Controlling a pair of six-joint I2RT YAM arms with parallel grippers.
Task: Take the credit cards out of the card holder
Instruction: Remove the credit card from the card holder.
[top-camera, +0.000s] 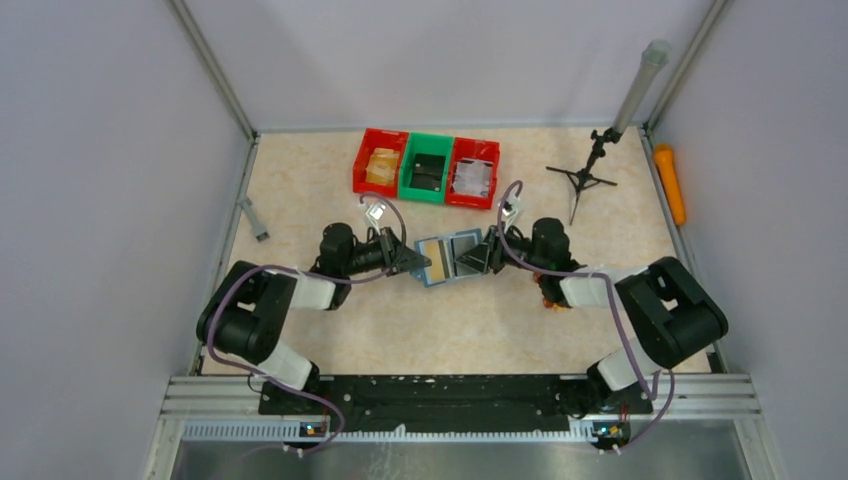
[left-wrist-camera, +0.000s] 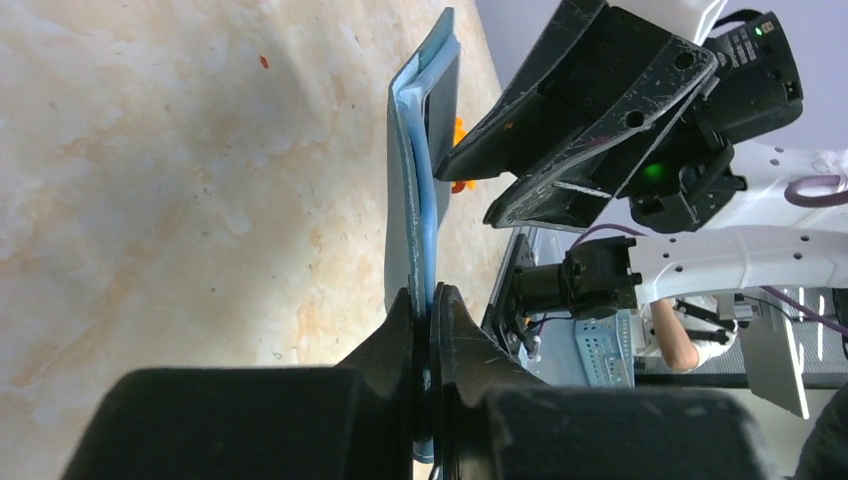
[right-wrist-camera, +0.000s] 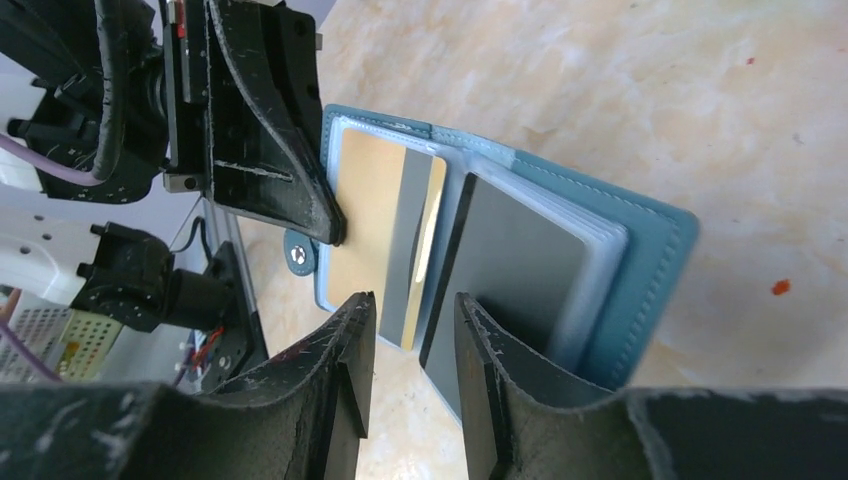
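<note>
The teal-blue card holder (top-camera: 450, 258) stands open between my two grippers, in the middle of the table. My left gripper (left-wrist-camera: 430, 300) is shut on the edge of one flap of the card holder (left-wrist-camera: 410, 180). In the right wrist view the card holder (right-wrist-camera: 645, 250) shows a gold-looking card with a grey stripe (right-wrist-camera: 375, 220) in one half and a dark grey credit card (right-wrist-camera: 520, 260) sticking out of the clear sleeves in the other. My right gripper (right-wrist-camera: 415, 305) is open at the lower edges of the cards. The dark card's edge lies beside one finger, and nothing is gripped.
Two red bins (top-camera: 380, 160) (top-camera: 473, 172) and a green bin (top-camera: 427, 168) stand in a row at the back. A small tripod (top-camera: 583, 180) is at the back right and an orange object (top-camera: 669, 182) lies along the right wall. A grey tool (top-camera: 254, 218) lies at the left.
</note>
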